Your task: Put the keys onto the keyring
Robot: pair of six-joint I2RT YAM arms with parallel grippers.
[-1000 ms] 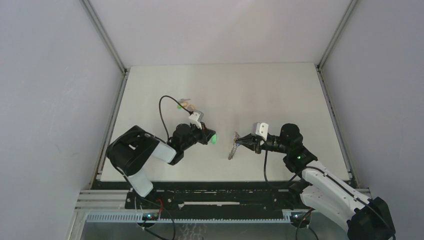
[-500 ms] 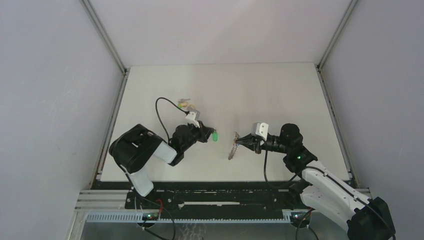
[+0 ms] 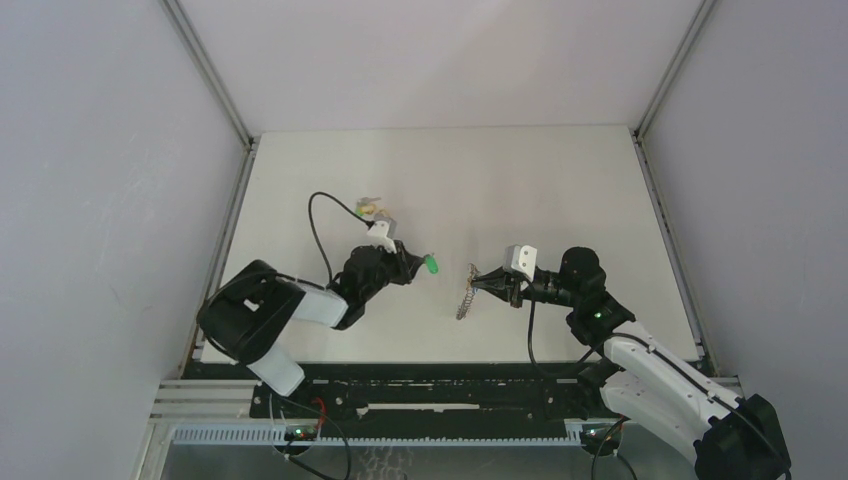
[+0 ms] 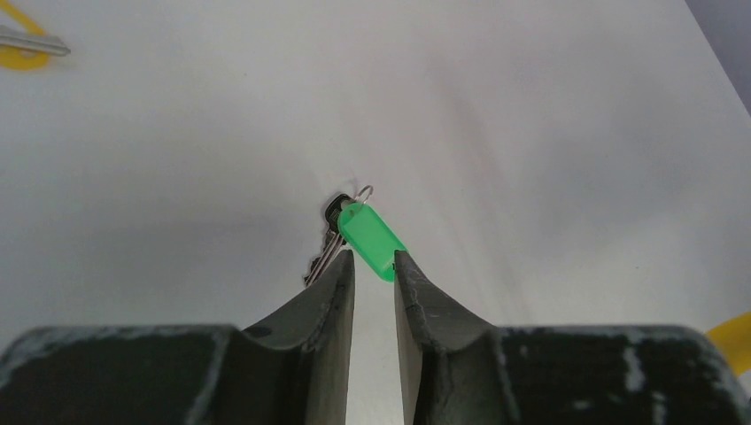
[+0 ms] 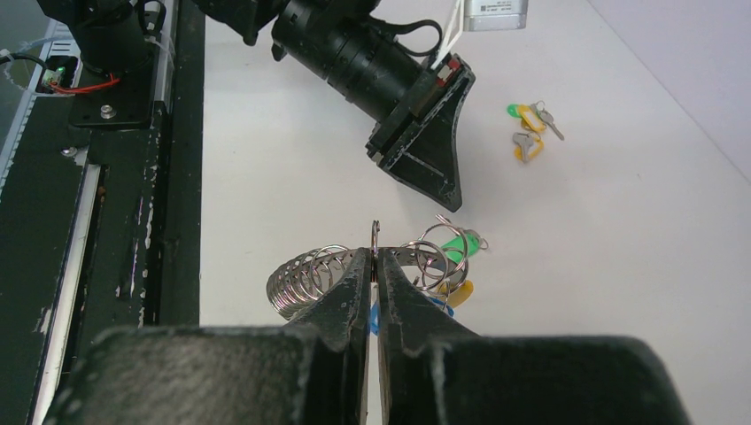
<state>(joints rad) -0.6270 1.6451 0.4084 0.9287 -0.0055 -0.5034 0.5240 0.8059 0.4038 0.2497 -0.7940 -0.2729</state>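
Black, scuffed fingers of the left gripper (image 4: pixel 373 257) stand a narrow slot apart and clamp nothing; white shows cleanly between them. Just past their tips lies the green key (image 4: pixel 372 237). Its glossy plastic tag rests against the right-hand tip, its dull steel blades tuck off to the left, and a thin wire loop (image 4: pixel 364 191) pokes out at the far end. All of it lies flat on the matt white table (image 4: pixel 549 124).

Beyond the key, near but apart, the right gripper (image 5: pixel 376 255) is pinched tight on the keyring (image 5: pixel 305 276), a springy silver coil held on edge. A yellow tag (image 5: pixel 456 292) shows close by the coil; whether it is threaded on, I cannot tell. Off to the left gripper's left, loose keys (image 3: pixel 370 207) sit in a small heap.

The step in hand looks like taking a fresh hold of the green key. The tag is smooth, thin and likely slippery, so the fingers should straddle it squarely and close on its long edges. The grip should sit well back from the wire loop, because that loop must stay clear to meet the coil's open end.
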